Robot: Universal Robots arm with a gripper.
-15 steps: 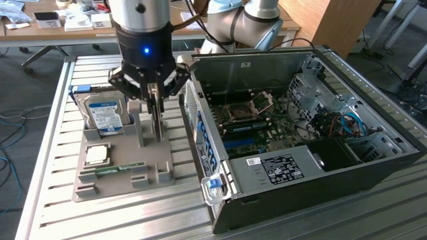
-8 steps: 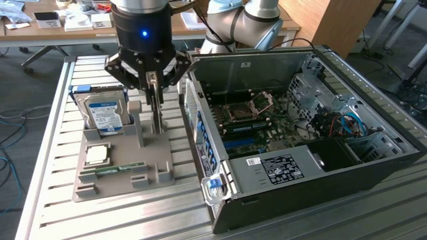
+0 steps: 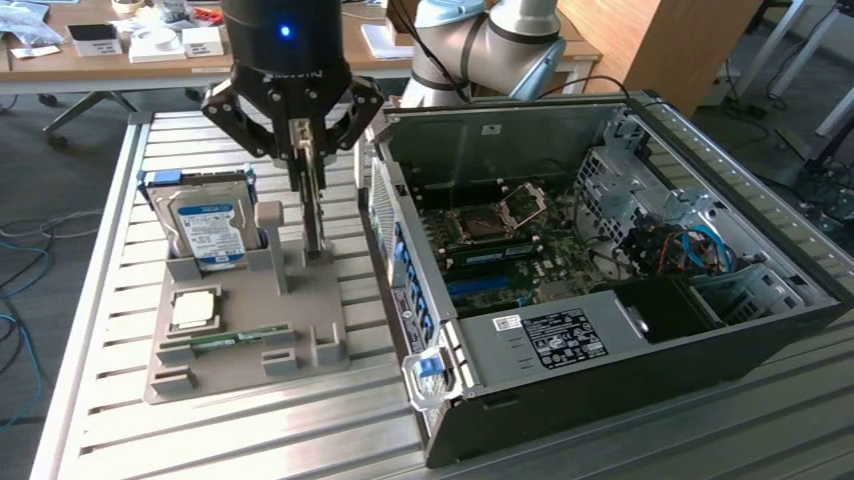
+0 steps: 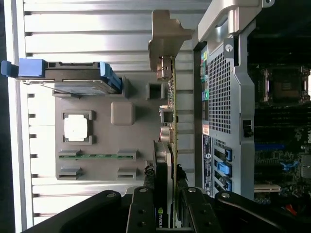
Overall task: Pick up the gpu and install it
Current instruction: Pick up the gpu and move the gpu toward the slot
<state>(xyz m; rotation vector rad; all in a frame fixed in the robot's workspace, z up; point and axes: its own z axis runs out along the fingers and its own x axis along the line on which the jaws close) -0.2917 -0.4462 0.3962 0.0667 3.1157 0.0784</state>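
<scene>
Clamped from above, my tool (image 3: 310, 135) has its fingers (image 4: 146, 204) closed on the upper edge of the gpu (image 3: 315, 205). The card stands on edge just beside the open case, its lower edge at or just above the grey holder (image 3: 247, 350); I cannot tell whether it has left the slot. I judge it was racked upright so that the thin edge is presented to a top-down grip. At the exterior view's left, the hard drive (image 3: 207, 225) stands in its own cradle on the same holder, likely for the same reason. Below it a square processor chip (image 3: 196, 308) lies flat in a recess and a green memory stick (image 3: 240, 335) stands on edge in slotted holders. The holder rests on the slatted metal surface (image 3: 200, 430). From the wrist, the gpu (image 4: 170, 160) runs away from the tool (image 4: 167, 194) with its pale bracket (image 4: 165, 34) at the far end. To the exterior view's right, the computer case (image 3: 641, 400) lies on its side with the panel off, so the motherboard (image 3: 521, 240) faces up, which I take as arranged for access from above.
</scene>
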